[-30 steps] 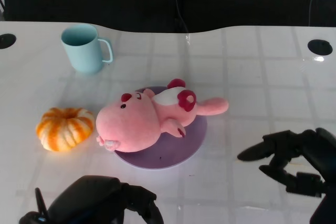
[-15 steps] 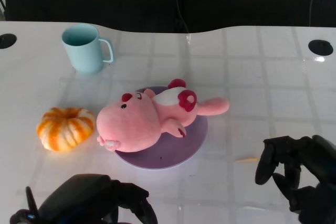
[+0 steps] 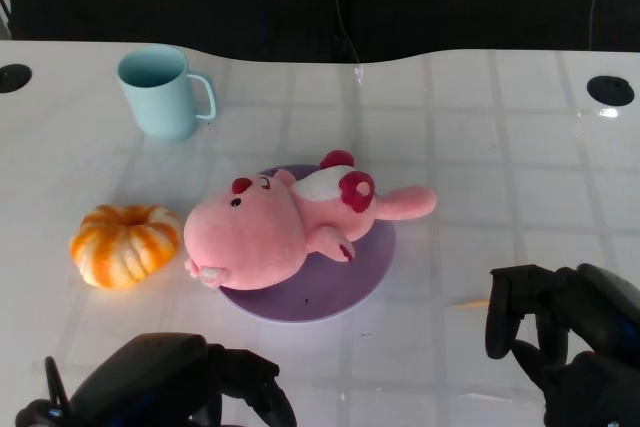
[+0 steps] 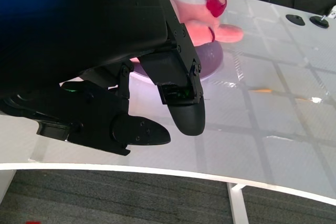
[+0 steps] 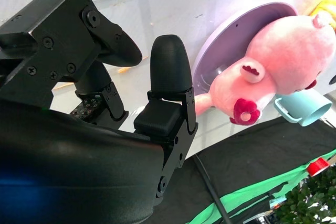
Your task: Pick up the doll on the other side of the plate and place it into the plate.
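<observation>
Both hands empty, fingers apart | doll (image 3: 290, 219) on plate (image 3: 345, 282), apart from fingers (image 3: 505, 312)

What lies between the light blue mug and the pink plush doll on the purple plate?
Only bare white table lies between the light blue mug and the pink plush doll, as the head view shows.

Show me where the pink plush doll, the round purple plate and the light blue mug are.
pink plush doll (image 3: 262, 234), head view, on its round head.
round purple plate (image 3: 330, 297), head view, on the bare near rim.
light blue mug (image 3: 160, 107), head view, on its outer wall.
</observation>
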